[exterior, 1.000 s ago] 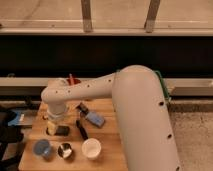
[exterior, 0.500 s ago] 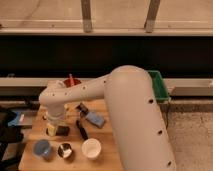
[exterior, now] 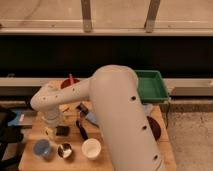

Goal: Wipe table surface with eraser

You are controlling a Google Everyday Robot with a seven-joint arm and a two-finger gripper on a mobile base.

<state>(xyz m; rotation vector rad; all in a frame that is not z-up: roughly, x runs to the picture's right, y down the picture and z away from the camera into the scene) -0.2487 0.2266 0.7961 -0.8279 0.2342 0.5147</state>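
Observation:
The table surface (exterior: 28, 159) is a light-brown wooden top at the lower left. The eraser (exterior: 62, 130), a flat black block, lies on it left of centre. My gripper (exterior: 50, 121) hangs from the white wrist just left of the eraser, low over the table and close to it. The wrist hides the fingertips, and contact with the eraser does not show. The bulky white arm crosses the right half of the table and hides much of it.
A white cup (exterior: 91, 148), a metal bowl (exterior: 64, 150) and a blue cup (exterior: 41, 147) stand along the near edge. A light-blue block (exterior: 92, 118) and a black-handled tool (exterior: 81, 129) lie mid-table. A red bowl (exterior: 69, 82) sits at the back and a green tray (exterior: 152, 85) at the right.
The wrist and gripper have moved slightly lower. The arm's elbow has swung to the left. The eraser has stayed in place.

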